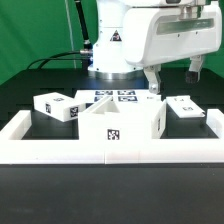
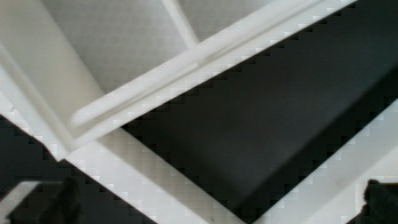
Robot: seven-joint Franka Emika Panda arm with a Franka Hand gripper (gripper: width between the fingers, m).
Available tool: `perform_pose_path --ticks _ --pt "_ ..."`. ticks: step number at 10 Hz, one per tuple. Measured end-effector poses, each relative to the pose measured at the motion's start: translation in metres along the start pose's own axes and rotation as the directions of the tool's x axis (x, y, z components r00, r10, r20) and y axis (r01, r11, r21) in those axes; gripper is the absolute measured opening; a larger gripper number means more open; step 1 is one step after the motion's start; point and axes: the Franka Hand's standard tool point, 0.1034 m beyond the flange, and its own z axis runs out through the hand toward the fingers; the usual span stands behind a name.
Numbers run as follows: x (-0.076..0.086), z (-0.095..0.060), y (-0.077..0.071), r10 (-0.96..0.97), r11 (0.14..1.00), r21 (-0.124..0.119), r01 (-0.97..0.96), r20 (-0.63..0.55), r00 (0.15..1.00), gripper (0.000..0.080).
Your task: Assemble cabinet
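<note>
Jaws stand wide apart and empty on the gripper (image 1: 173,79), hanging above and to the right of the open cabinet box (image 1: 108,122). Either side of that box a block (image 1: 55,106) and a panel (image 1: 185,107) lie loose, so most fitting looks undone. A rail (image 1: 110,156) crowds the box's front; overhead seems free.

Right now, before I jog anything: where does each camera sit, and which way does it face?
Exterior view: off the arm, slightly above the black table, facing the robot's base across the low white border rail; shows the white arm and open gripper.
Wrist view: on the wrist, looking down at an angle, close onto the white plastic open-topped cabinet box; only dark fingertips show at the frame's edge.
Shared: the cabinet box, central in the exterior view.
</note>
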Motion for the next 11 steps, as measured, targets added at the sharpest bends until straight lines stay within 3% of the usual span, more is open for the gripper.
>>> perform_pose_path --ticks 11 --pt "0.0000 0.0000 -0.0001 0.000 1.000 0.001 0.000 0.000 1.000 0.0798"
